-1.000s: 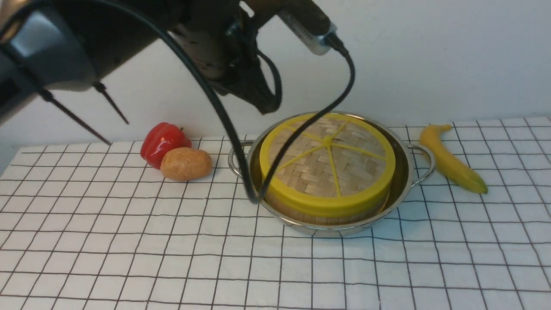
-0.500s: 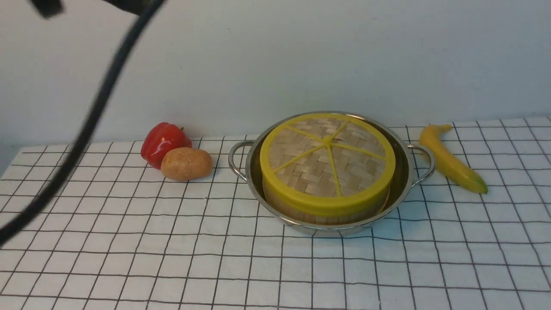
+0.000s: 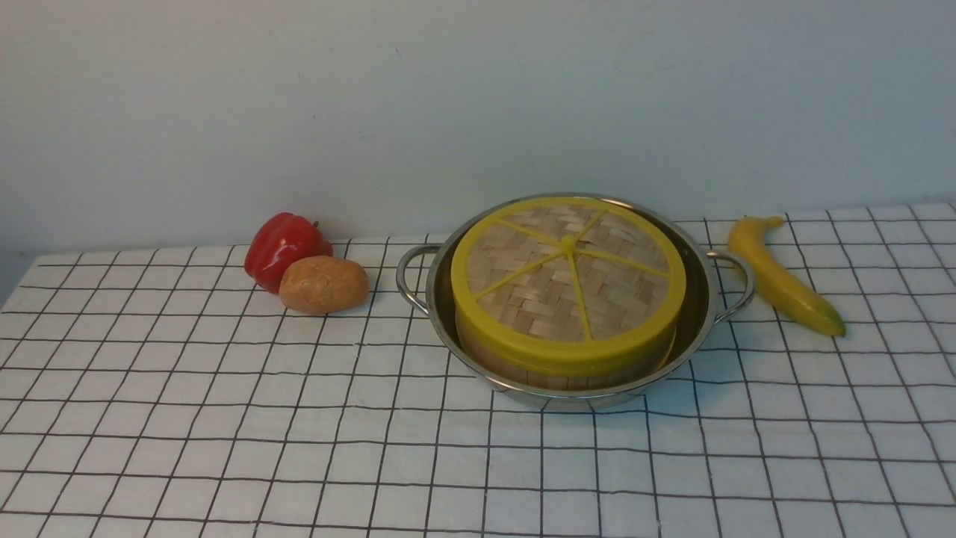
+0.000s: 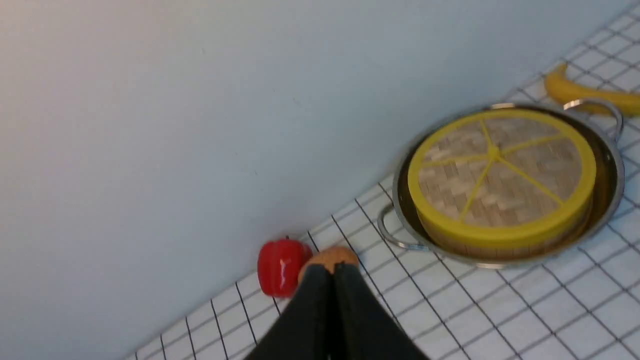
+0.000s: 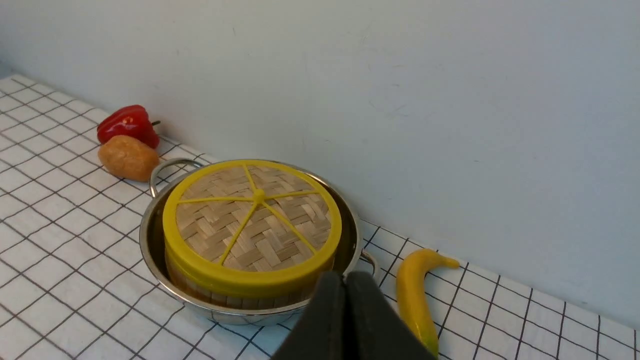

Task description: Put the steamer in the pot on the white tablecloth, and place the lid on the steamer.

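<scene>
Right of centre in the front view, the lid (image 3: 567, 276) sits flush on the steamer (image 3: 567, 371) in the pot (image 3: 699, 299); your left gripper (image 4: 330, 267) and right gripper (image 5: 345, 277) are closed, empty: park them clear, nudge nothing

Closed and empty: left end effector (image 4: 331, 268), right end effector (image 5: 345, 278).

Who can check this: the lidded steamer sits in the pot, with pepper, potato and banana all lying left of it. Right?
Not quite. The front view shows the banana lying right of the pot; only the pepper and potato lie left. The lid does cover the steamer in the pot.
</scene>
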{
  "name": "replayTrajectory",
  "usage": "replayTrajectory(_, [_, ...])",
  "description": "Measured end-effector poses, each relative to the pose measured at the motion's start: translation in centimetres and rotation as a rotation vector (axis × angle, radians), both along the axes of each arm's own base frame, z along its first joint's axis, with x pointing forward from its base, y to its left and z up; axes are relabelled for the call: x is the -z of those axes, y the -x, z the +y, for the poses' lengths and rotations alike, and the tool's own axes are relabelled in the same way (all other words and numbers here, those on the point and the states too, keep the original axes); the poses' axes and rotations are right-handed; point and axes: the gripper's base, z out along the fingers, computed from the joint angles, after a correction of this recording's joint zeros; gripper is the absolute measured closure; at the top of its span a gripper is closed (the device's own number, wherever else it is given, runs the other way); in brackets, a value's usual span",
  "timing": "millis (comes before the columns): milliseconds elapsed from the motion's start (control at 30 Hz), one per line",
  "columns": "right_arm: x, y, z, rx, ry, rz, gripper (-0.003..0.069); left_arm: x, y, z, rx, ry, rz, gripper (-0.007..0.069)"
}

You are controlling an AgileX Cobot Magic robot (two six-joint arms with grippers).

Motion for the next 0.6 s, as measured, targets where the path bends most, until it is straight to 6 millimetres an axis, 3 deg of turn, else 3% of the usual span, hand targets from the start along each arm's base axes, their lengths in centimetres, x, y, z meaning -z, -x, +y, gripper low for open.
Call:
replayTrajectory(67, [1.0, 0.3, -0.1, 0.008, -0.014, -0.012, 0.0673, 1.7, 0.4, 0.3, -0.003, -0.017, 0.035, 0.0648])
replayTrajectory(133, [2.4, 0.7, -0.3, 0.013, -0.026, -0.014, 0.0674, 4.9, 1.3, 0.8, -0.004, -0.038, 0.089, 0.0648])
replayTrajectory(233, [3.6, 0.8, -0.3, 0.014, -0.024, 0.003, 0.0674, 7.3, 2.2, 1.3, 0.012, -0.007, 0.058, 0.0648])
replayTrajectory(600, [4.1, 0.5, -0.2, 0.016, -0.024, 0.012, 0.0663, 15.1, 3.7, 1.3, 0.07, 0.251, -0.116, 0.0643])
